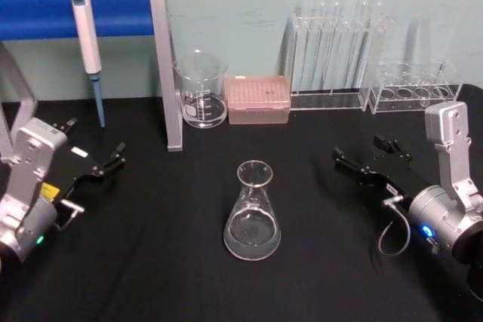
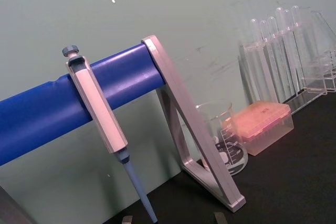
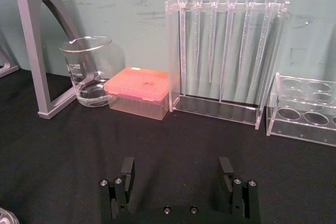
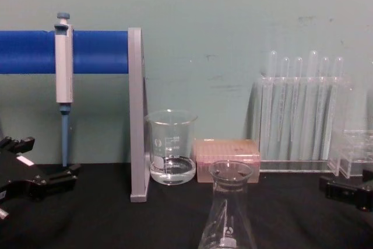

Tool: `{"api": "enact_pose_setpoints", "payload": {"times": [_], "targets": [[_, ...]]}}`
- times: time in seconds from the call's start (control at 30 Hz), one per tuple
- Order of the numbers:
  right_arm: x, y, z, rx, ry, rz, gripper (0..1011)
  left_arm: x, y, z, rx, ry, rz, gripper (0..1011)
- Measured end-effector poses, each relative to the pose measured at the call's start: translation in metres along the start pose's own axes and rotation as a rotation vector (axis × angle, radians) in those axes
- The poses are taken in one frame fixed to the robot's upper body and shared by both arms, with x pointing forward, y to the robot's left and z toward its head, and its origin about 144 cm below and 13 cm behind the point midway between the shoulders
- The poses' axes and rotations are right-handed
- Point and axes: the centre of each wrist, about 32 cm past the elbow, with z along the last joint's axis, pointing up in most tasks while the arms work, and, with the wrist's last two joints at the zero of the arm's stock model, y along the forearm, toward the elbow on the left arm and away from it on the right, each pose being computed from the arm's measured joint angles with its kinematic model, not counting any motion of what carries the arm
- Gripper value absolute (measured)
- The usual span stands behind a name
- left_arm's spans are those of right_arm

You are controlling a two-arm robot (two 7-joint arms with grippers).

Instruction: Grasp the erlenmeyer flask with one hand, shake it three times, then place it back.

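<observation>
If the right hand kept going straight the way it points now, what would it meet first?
Probably the pink tip box. The right hand, open, faces across bare black table toward the back row, roughly between that box and the test-tube rack. The erlenmeyer flask sits off to its side. Depth is uncertain.

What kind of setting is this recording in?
Likely a mock lab bench: a flask on a black table, with a beaker, a pipette hung on a stand, and a test-tube rack behind.

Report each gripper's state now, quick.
Left gripper: open, holding nothing.
Right gripper: open, holding nothing; the clear glass conical erlenmeyer flask stands free between both.
</observation>
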Motion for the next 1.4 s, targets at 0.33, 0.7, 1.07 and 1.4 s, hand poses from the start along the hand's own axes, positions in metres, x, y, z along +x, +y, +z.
{"api": "enact_pose_setpoints", "payload": {"times": [0.33, 0.7, 1.07, 1.4], "targets": [[-0.0001, -0.0002, -0.0003, 0.001, -0.001, -0.003, 1003, 0.0000, 0.0000, 0.0000, 0.000, 0.000, 0.000, 1001], [-0.0004, -0.0004, -0.0005, 0.002, -0.002, -0.003, 1002, 0.0000, 0.0000, 0.0000, 0.000, 0.000, 0.000, 1001], [-0.0004, -0.0004, -0.0003, 0.004, -0.002, -0.003, 1003, 0.0000, 0.0000, 0.0000, 0.000, 0.000, 0.000, 1001], [-0.0005, -0.0004, -0.0004, 0.004, -0.002, -0.003, 1002, 0.0000, 0.0000, 0.0000, 0.000, 0.000, 0.000, 1001]]}}
